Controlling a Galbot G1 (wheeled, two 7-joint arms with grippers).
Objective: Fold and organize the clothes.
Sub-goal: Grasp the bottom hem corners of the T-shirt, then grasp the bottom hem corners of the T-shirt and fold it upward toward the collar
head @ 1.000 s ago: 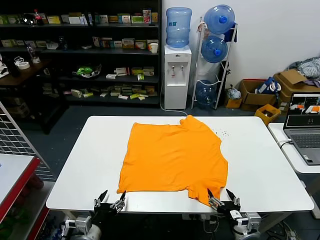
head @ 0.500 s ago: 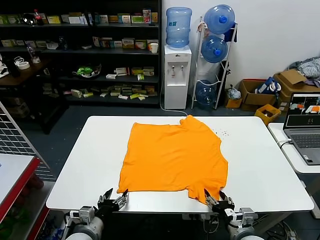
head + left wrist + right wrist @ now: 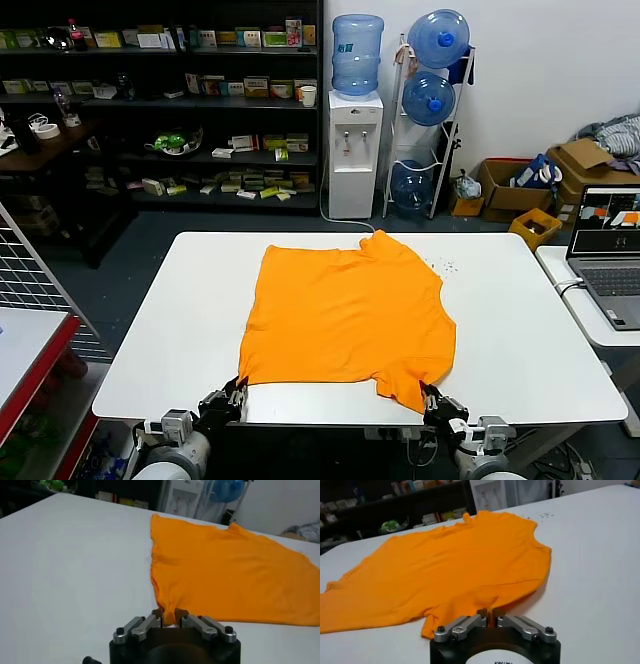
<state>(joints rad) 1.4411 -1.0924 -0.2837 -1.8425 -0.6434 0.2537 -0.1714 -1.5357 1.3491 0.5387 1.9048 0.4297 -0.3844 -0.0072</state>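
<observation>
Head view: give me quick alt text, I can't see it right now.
An orange T-shirt lies spread flat on a white table. The left gripper and right gripper are each shut on a near corner of it.

White table (image 3: 180,330) — dark stocked shelves (image 3: 160,110), water dispenser (image 3: 356,150) behind.

T-shirt (image 3: 345,315): flat on table (image 3: 160,330), centre
Left gripper (image 3: 232,394): at near-left corner
Right gripper (image 3: 434,401): at near-right sleeve
</observation>
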